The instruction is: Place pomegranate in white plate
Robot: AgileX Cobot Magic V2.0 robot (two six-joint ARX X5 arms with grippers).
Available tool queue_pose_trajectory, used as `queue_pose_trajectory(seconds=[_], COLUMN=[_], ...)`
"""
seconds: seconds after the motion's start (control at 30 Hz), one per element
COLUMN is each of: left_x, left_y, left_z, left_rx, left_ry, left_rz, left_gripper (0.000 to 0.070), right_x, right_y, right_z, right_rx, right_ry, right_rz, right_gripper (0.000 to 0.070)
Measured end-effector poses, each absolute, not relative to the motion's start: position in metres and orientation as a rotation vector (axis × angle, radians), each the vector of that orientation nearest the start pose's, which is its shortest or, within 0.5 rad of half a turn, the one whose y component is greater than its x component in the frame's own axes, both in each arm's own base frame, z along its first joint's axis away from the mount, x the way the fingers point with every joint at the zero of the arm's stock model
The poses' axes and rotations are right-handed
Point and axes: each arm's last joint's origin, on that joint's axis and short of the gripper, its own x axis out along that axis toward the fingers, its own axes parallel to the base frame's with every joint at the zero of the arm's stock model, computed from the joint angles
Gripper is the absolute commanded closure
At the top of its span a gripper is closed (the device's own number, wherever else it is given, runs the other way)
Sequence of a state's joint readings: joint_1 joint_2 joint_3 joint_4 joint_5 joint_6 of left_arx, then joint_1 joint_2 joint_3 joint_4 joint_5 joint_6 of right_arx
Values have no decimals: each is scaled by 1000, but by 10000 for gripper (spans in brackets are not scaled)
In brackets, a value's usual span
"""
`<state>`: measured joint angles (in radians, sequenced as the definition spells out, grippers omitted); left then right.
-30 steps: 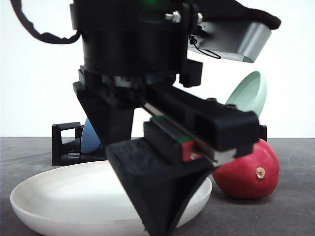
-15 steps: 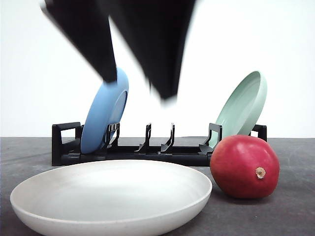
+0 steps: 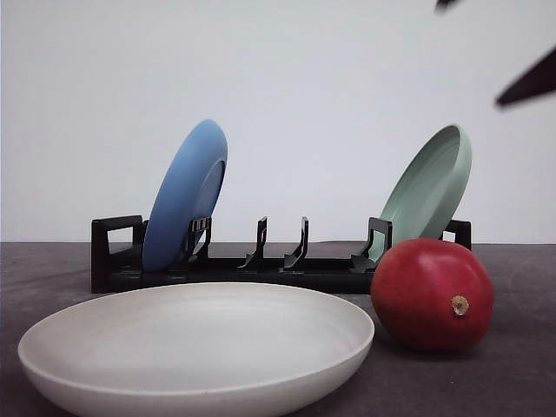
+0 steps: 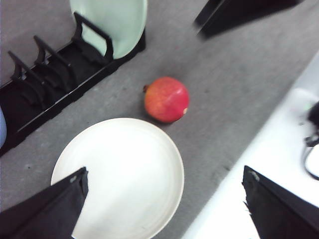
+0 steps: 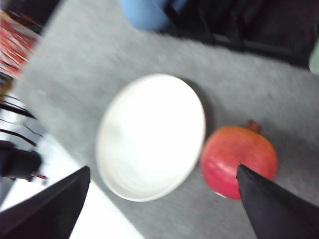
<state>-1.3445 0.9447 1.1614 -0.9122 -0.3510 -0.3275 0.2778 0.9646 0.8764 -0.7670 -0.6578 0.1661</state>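
On the grey table, the pomegranate rests just beside the white plate, outside its rim. Behind stands a black dish rack holding a blue plate and pale green plate. Left gripper and right gripper hang above, fingers spread wide, holding nothing.

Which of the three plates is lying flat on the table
The white plate, beside the pomegranate. The blue plate and green plate lean in the rack.
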Motion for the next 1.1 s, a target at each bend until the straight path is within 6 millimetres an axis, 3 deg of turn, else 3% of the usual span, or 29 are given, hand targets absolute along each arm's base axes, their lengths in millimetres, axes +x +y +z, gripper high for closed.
queue_pose_trajectory(seconds=[0.17, 0.53, 0.67, 0.9, 1.07, 1.1], left_x=[40, 30, 27, 26, 25, 25], left_y=[-133, -90, -78, -69, -64, -64], left_z=[377, 385, 371, 327, 320, 320], left_rx=[184, 40, -4, -52, -77, -83], left_ry=[602, 549, 553, 596, 600, 599], left_rz=[-899, -914, -906, -847, -842, -842], left_gripper=[104, 104, 108, 110, 110, 110], right_x=[192, 225, 230, 233, 235, 234], right_y=[79, 105, 112, 122, 126, 127], right_z=[263, 216, 204, 191, 183, 183], right_rx=[262, 198, 162, 131, 108, 106], right_ry=[1086, 1238, 1272, 1305, 1332, 1332], right_rz=[690, 638, 615, 621, 607, 607], right_gripper=[1, 0, 0, 0, 7, 50])
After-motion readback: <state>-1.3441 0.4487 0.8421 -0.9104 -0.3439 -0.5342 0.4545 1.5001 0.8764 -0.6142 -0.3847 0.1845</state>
